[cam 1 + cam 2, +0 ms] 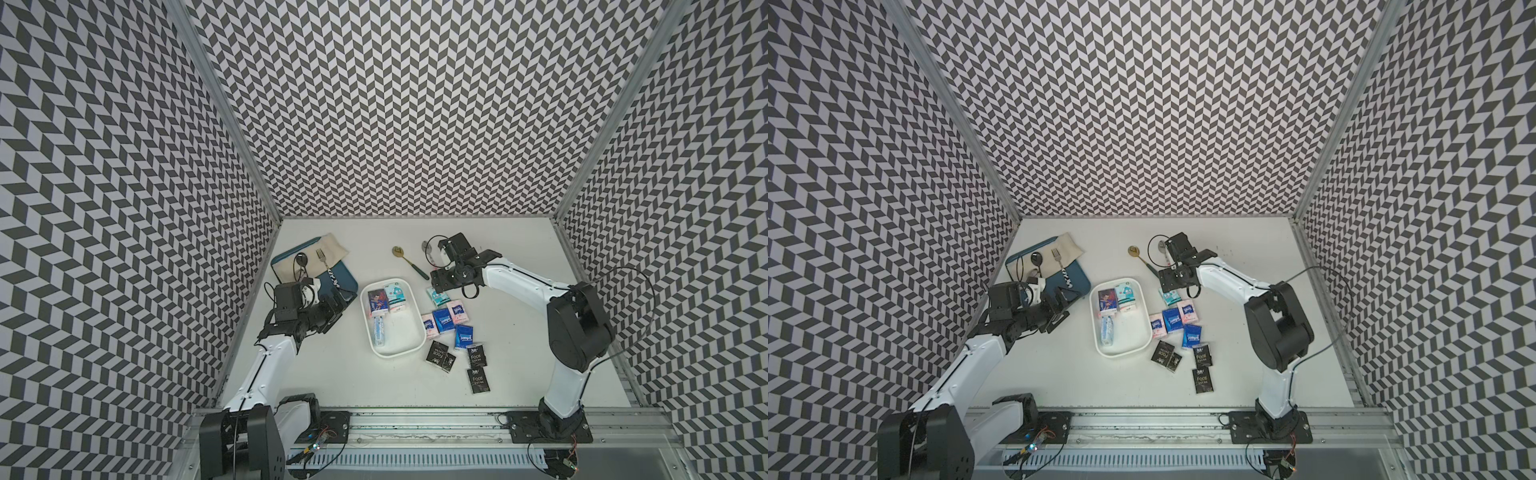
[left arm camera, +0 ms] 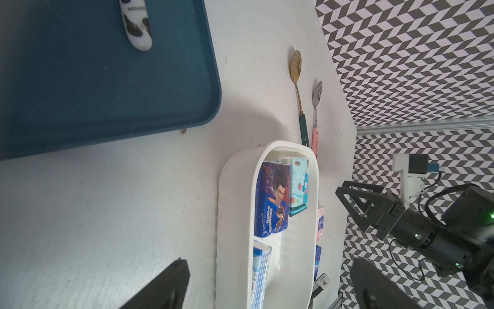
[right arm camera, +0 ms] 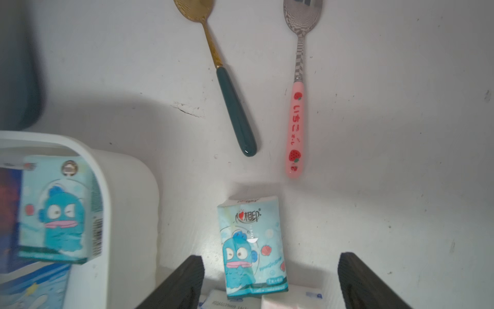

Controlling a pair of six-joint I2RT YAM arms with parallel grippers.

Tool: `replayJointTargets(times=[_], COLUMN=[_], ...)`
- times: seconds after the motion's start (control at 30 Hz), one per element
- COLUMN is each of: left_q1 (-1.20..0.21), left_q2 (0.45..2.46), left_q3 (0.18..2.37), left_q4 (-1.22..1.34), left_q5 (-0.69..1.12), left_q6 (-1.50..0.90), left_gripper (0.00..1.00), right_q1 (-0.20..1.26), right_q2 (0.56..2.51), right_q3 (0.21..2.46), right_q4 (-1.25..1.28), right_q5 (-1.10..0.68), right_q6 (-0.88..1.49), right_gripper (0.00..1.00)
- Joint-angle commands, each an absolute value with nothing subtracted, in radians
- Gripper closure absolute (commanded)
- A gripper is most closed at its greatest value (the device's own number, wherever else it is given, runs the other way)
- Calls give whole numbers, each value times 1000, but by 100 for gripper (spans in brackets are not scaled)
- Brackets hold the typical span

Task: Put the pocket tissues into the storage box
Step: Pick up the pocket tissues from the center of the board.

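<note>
Right gripper (image 3: 271, 256) jaws released wide above a teal plastic-wrapped tissue packet (image 3: 251, 248).
Left gripper (image 2: 271, 263) jaws gape empty, fingers cropped.

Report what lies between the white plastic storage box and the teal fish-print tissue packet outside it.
Bare white table and one finger of the right gripper, in the right wrist view.

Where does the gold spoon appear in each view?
Top view: gold spoon behind the box.
Top view: gold spoon behind the box.
Left wrist: gold spoon past the box's end, beside the pink spoon.
Right wrist: gold spoon beside the pink spoon, past the box.
Shared landmark: the box.
</note>
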State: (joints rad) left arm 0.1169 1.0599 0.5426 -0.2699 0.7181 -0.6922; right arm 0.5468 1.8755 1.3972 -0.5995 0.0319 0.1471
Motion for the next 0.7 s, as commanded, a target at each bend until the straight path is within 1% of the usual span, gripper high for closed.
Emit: replayJointTargets(times=[0.0,0.07,0.23,0.67], left_q1=[109,109,109,109], left_q2=[1060,1058,1056,1054], left_q3=[579,577,571,563], left_q4=[-297,-299,-304,-318], left_q5=[705,702,703,702], left_q6=[-667,-664,-658,-640], left_gripper=[0,0,0,0], right_q1=[551,551,551,555], right_q2=[1917,1945,2000,2055], right_q3=[1452,1471,1489,1443], right_q4=[-597,-602,-614,-602], right_q5=[77,44,-9,-63], right_q6=[52,40,37,72], right_gripper=[13,10,10,19])
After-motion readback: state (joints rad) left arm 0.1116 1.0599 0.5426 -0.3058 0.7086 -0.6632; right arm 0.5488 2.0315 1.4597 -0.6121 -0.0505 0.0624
